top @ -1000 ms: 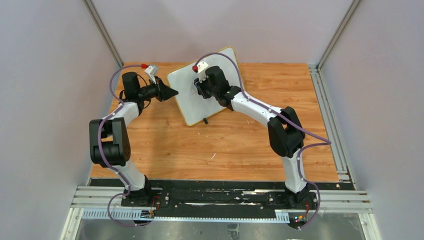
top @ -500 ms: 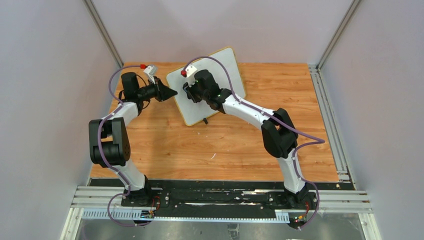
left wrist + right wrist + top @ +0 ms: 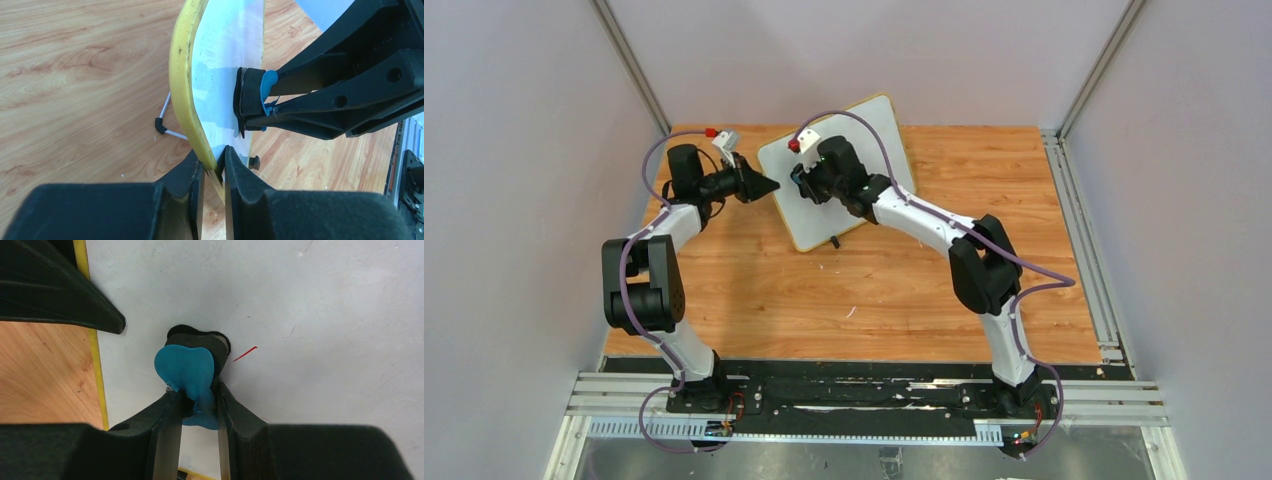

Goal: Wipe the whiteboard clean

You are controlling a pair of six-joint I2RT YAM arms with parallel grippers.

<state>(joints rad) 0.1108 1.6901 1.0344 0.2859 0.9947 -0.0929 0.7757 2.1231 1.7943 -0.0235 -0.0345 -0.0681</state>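
Note:
The whiteboard (image 3: 879, 140) stands tilted on the wooden table, white with a thin yellow frame. My left gripper (image 3: 769, 186) is shut on its left edge; in the left wrist view the pads (image 3: 236, 175) pinch the yellow frame (image 3: 182, 85). My right gripper (image 3: 802, 183) is shut on a blue eraser (image 3: 186, 370) whose black felt face presses on the board surface (image 3: 325, 315). A short red mark (image 3: 245, 353) lies just right of the eraser. The eraser also shows in the left wrist view (image 3: 252, 97).
The board's black foot (image 3: 834, 242) rests on the wooden table (image 3: 874, 290). A wire stand leg (image 3: 165, 129) shows behind the board. Grey walls and metal posts enclose the table at the back and sides.
My right gripper with the eraser has slid left across the board, from its middle toward the left edge. My left gripper has stayed shut on the frame.

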